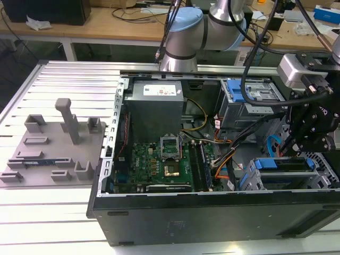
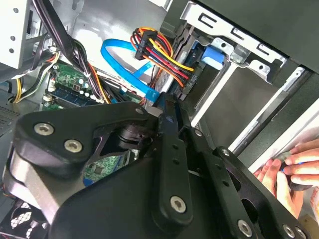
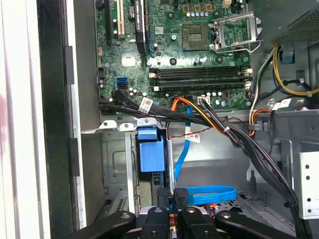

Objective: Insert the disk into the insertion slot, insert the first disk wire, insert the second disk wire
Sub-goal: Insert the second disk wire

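The claw (image 3: 172,201) pinches a connector at the insertion slot (image 3: 119,164).

A pale ribbed metal tabletop (image 1: 64,79) of long aluminium slats fills the near ground in the exterior view, catching bright light along its near edge. On the exterior view's left lies a grey moulded fixture plate (image 1: 53,154) with upright blocks and one taller post. Beyond it, at the far side, runs a light wooden workbench (image 1: 106,24) strewn with cables and papers; a dark box (image 1: 48,10) stands at its far left, a blue carton (image 1: 325,13) at its far right. Under the bench the floor is dark green
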